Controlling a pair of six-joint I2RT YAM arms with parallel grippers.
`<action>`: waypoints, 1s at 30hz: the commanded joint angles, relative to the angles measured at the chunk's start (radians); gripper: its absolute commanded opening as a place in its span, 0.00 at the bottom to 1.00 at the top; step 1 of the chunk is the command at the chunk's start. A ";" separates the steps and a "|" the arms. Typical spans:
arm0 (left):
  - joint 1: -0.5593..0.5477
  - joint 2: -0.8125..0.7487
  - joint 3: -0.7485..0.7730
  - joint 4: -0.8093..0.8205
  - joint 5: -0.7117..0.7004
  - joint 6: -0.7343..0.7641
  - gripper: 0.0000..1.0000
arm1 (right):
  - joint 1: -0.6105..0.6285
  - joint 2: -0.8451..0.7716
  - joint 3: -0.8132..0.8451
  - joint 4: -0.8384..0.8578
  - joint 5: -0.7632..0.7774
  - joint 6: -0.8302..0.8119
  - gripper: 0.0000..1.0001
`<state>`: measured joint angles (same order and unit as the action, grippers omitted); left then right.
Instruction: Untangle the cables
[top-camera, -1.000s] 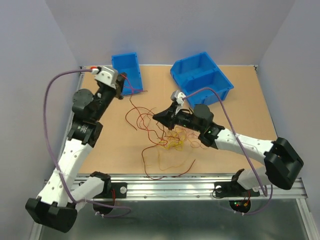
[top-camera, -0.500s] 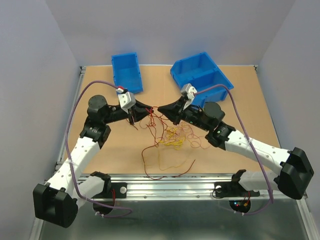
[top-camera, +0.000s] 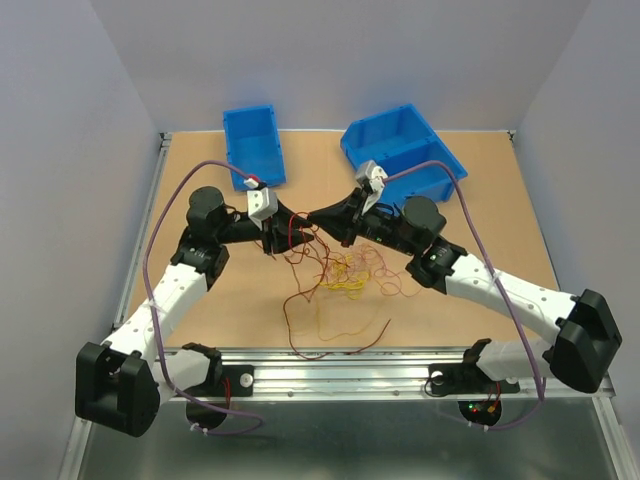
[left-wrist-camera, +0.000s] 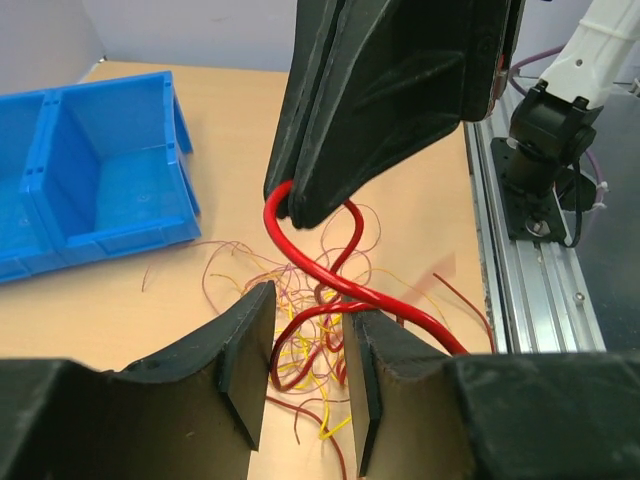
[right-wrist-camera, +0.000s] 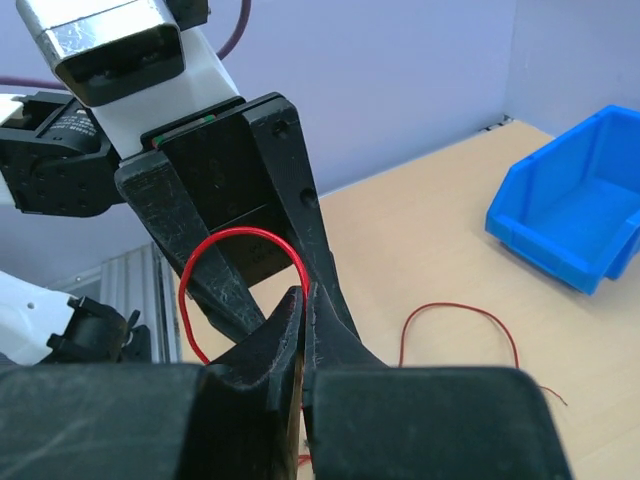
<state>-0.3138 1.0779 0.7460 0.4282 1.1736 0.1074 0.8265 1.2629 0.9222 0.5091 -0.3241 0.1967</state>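
Arms are stretching inward from both sides in the overhead view, elbows low, so that the left gripper (top-camera: 288, 224) and the right gripper (top-camera: 314, 217) are meeting tip to tip above the table (top-camera: 215, 315). Below and in front of them the cables (top-camera: 345, 277) are lying in a loose tangle of dark red and yellow curls at the table's middle, with long loops trailing toward the near edge. A small blue bin (top-camera: 254, 146) and a large blue bin (top-camera: 401, 150) are sitting at the far side.

From the left wrist, the left gripper (left-wrist-camera: 305, 350) is standing with its fingers spread, and a red cable (left-wrist-camera: 335, 278) is running between them without being clamped. The right gripper (left-wrist-camera: 292, 203) is hanging just above, the cable coming out of its tip in an S-curve. The tangle (left-wrist-camera: 300, 395) is lying beneath.

From the right wrist, the right gripper (right-wrist-camera: 303, 300) is pressing its fingers together on the red cable (right-wrist-camera: 245, 232), which is arching up in a loop in front of the left gripper's fingers (right-wrist-camera: 300, 190). A separate red strand (right-wrist-camera: 460, 308) is curling on the table.
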 joint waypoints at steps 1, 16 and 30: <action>-0.014 -0.013 -0.004 0.095 0.021 -0.021 0.43 | 0.010 0.038 0.076 0.080 -0.076 0.046 0.01; -0.024 0.040 0.006 0.126 -0.023 -0.055 0.00 | 0.011 0.078 0.084 0.169 -0.132 0.101 0.00; -0.002 -0.073 -0.007 0.112 -0.127 -0.086 0.00 | 0.010 -0.056 -0.207 0.197 0.014 -0.011 0.67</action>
<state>-0.3252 1.0821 0.7364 0.5064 1.0683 0.0414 0.8284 1.2369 0.7883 0.6418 -0.3500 0.2394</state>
